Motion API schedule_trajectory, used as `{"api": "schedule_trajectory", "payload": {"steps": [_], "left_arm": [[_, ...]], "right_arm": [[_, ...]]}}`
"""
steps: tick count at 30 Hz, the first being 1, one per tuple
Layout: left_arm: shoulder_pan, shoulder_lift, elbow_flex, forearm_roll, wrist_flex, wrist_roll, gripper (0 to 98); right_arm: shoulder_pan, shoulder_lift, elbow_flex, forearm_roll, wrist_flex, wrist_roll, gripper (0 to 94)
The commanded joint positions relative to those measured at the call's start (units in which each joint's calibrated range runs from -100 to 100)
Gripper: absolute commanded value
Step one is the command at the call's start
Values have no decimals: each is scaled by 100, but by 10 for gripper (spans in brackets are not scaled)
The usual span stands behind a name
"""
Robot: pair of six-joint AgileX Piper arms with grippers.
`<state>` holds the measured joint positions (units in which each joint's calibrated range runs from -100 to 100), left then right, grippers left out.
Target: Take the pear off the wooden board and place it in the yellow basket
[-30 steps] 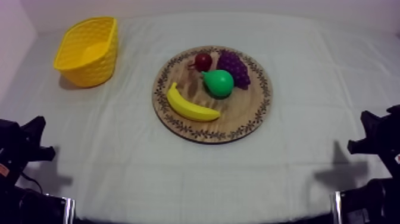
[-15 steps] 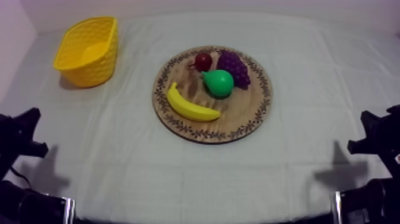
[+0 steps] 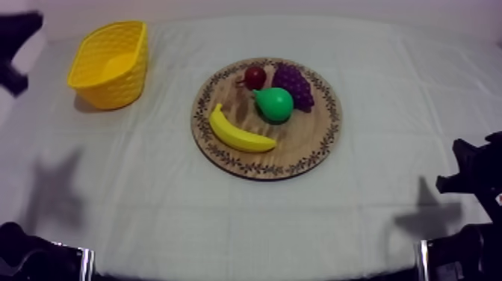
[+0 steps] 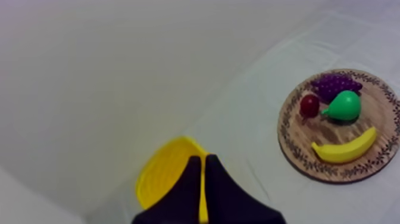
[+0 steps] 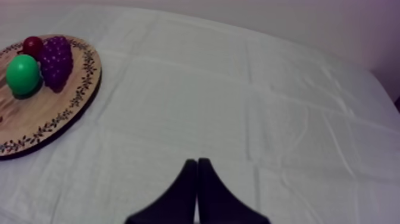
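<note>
Grey-white cloth, with the pear (image 3: 274,105) lying on the wooden board (image 3: 299,146) mid-table.
I see it touching the grapes (image 3: 293,82), near the banana (image 3: 239,133) and small red fruit (image 3: 255,76). The yellow basket (image 3: 112,84) sits far left. My left gripper (image 4: 202,159) hangs near the basket, fingers pressed together. My right gripper (image 5: 197,161), near right, is likewise closed on nothing.

Soft even light, faint shadows
</note>
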<state>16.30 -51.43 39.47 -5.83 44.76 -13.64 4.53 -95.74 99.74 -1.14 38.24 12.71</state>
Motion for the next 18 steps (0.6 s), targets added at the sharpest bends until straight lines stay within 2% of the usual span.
{"api": "schedule_trajectory", "payload": {"steps": [1,10,18], "left_arm": [[357,1625,-1520,-62,-55,-188,1],[1111,3736,-2571,-171,-514,-356,3],[1441,5014,-2315,-179,-990,-254,4]], "right_arm": [[-1,-2,4,0,-2,-1,3],[-1,-2,4,0,-2,1,3],[-1,-2,4,0,-2,1,3]]}}
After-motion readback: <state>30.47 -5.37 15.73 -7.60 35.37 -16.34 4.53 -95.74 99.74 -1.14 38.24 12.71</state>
